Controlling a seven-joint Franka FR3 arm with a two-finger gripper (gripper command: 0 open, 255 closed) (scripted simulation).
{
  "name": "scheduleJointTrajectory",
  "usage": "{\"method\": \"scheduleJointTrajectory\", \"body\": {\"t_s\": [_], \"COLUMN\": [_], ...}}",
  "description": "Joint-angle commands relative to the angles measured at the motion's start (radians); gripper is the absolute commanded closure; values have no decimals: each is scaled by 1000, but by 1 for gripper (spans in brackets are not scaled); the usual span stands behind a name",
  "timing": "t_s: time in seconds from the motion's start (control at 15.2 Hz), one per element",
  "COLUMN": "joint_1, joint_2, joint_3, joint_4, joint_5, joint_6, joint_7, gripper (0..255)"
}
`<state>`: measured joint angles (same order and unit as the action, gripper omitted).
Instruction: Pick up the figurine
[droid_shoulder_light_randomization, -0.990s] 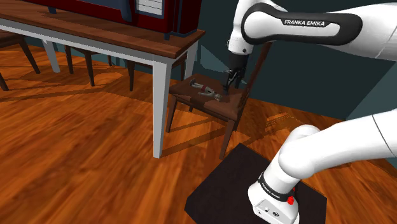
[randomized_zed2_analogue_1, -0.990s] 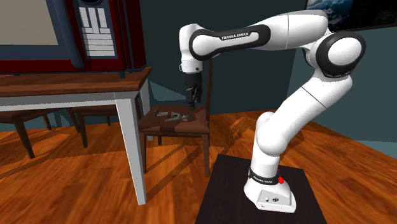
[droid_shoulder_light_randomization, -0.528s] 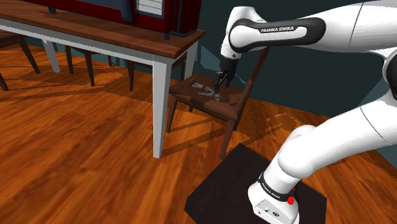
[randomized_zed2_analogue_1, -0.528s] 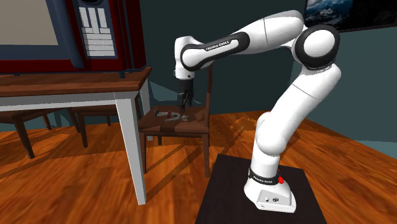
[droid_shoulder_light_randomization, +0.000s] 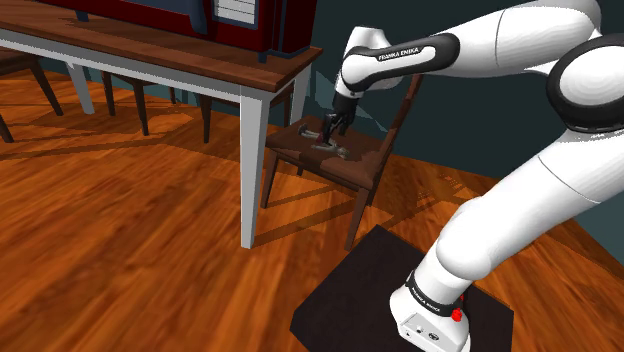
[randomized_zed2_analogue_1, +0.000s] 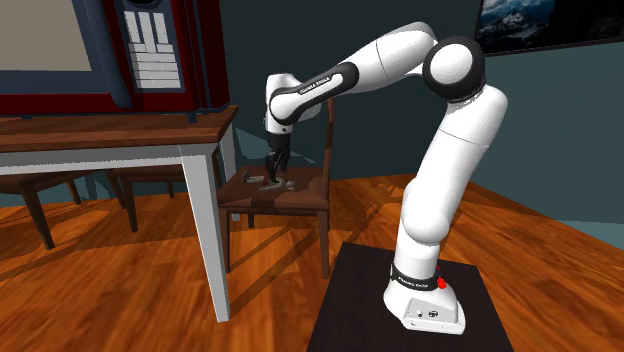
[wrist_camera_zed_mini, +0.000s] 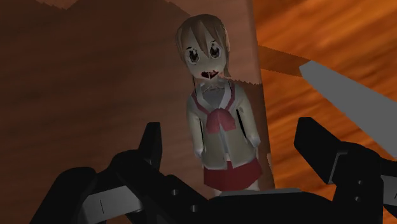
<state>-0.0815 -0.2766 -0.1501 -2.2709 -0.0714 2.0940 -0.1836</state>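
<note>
Straddling figurine (wrist_camera_zed_mini: 215, 95) on chair seat (wrist_camera_zed_mini: 95, 76), claw (wrist_camera_zed_mini: 230, 130) spread wide

Glossy orange-brown plank floor (droid_shoulder_light_randomization: 130, 230) runs under a brown-topped table (droid_shoulder_light_randomization: 215, 62) on white legs, which bears a dark red cabinet (randomized_zed2_analogue_1: 200, 50). A dark wooden chair (droid_shoulder_light_randomization: 352, 170) stands beside the table's corner. The walls (randomized_zed2_analogue_1: 385, 140) are dark teal, with a framed picture (randomized_zed2_analogue_1: 550, 20) hung high.

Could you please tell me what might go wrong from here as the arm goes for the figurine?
The figurine lies flat right beside the edge of the chair seat, so a nudge from the open jaws could tip it onto the floor. It lies low, so the jaws may strike the seat before closing.
</note>
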Motion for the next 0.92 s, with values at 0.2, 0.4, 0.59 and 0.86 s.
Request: {"method": "scheduleJointTrajectory", "body": {"t_s": [0.2,0.4,0.59,0.86], "joint_1": [0,0,0,0], "joint_2": [28,41,42,42], "joint_3": [-4,-6,-5,-5], "joint_4": [-42,-65,-63,-63], "joint_5": [2,2,3,3], "joint_6": [74,110,109,109], "joint_7": [-2,-2,-2,-2], "gripper": [0,0,255,255]}}
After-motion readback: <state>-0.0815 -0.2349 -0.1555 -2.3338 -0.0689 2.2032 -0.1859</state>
